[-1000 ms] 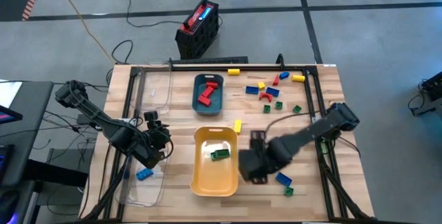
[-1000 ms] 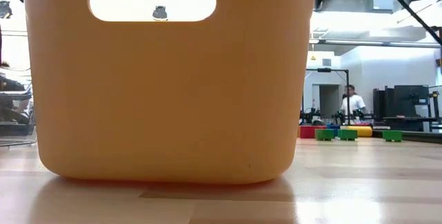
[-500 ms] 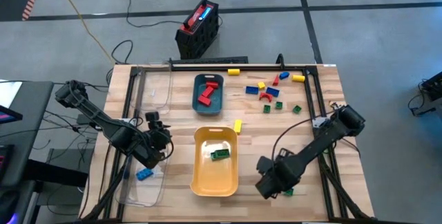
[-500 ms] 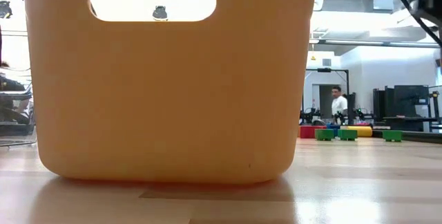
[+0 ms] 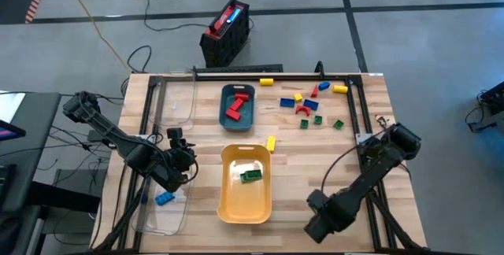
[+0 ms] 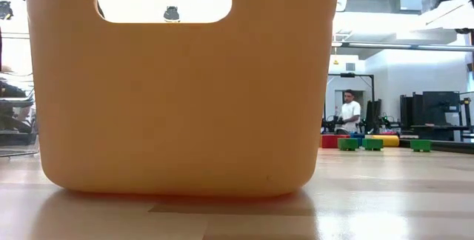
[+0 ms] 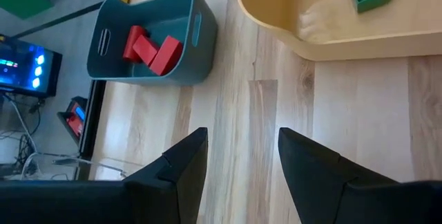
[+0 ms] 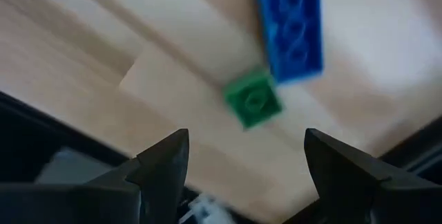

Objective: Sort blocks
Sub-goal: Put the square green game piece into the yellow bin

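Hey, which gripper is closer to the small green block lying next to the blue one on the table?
Right. The right gripper hangs open over the small green block beside the blue block. The left gripper is across the table, beyond the yellow tray.

A wooden worktop [image 5: 299, 153] carries a yellow tray [image 5: 245, 204] near its front middle, a teal tray [image 5: 223, 112] farther back, and a clear tray [image 5: 169, 219] at the near left. On the grey floor beyond the far edge stands a red-and-black box [image 5: 226, 31], with a yellow cable [image 5: 94, 19] trailing to its left. In the low view a person [image 6: 346, 112] stands far off in the room behind.
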Tool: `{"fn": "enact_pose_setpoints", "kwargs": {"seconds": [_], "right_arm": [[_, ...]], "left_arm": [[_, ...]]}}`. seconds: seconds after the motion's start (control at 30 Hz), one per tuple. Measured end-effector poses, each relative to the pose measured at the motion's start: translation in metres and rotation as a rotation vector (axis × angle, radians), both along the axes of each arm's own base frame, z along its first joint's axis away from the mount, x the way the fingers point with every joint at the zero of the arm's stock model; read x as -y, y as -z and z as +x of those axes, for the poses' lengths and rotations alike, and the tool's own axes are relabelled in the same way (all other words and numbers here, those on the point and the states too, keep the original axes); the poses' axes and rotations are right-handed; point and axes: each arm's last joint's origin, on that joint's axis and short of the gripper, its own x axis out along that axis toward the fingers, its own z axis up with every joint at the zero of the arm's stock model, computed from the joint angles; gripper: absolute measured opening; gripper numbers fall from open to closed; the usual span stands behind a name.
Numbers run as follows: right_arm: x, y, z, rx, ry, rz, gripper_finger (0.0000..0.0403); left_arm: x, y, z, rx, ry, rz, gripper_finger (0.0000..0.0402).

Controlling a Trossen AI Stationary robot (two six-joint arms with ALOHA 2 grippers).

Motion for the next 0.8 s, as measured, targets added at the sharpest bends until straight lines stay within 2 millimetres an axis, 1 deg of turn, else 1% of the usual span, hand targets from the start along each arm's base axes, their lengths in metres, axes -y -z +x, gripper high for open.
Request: {"fn": "enact_pose_setpoints", "kwargs": {"seconds": [0.17,0.23,0.3,0.4,0.6,0.7,0.8], "right_arm": [[-0.008,0.000,-0.005,-0.035,0.174,0.016,0.0295],[-0.010,0.000,-0.005,-0.022,0.185,0.027,0.0295],[-0.012,0.000,-0.007,0.005,0.143,0.015,0.0295],[-0.018,0.006,-0.012,0.057,0.019,-0.040,0.0295],[-0.030,0.023,-0.023,0.032,-0.189,-0.102,0.0295],[-0.033,0.032,-0.028,0.021,-0.236,-0.154,0.0295],[-0.039,0.032,-0.036,0.080,-0.265,-0.210,0.0295]], "left_arm": [[0.000,0.000,0.000,-0.006,0.009,0.002,0.0174],[0.000,0.000,0.000,-0.018,0.022,-0.001,0.0174],[0.001,0.000,0.000,-0.028,0.035,0.004,0.0174],[0.001,0.000,0.000,-0.038,0.052,0.017,0.0174],[0.001,0.000,0.000,-0.040,0.061,0.023,0.0174],[0.001,0.000,0.001,-0.031,0.062,0.018,0.0174],[0.001,0.000,0.001,-0.028,0.057,0.014,0.0174]]}}
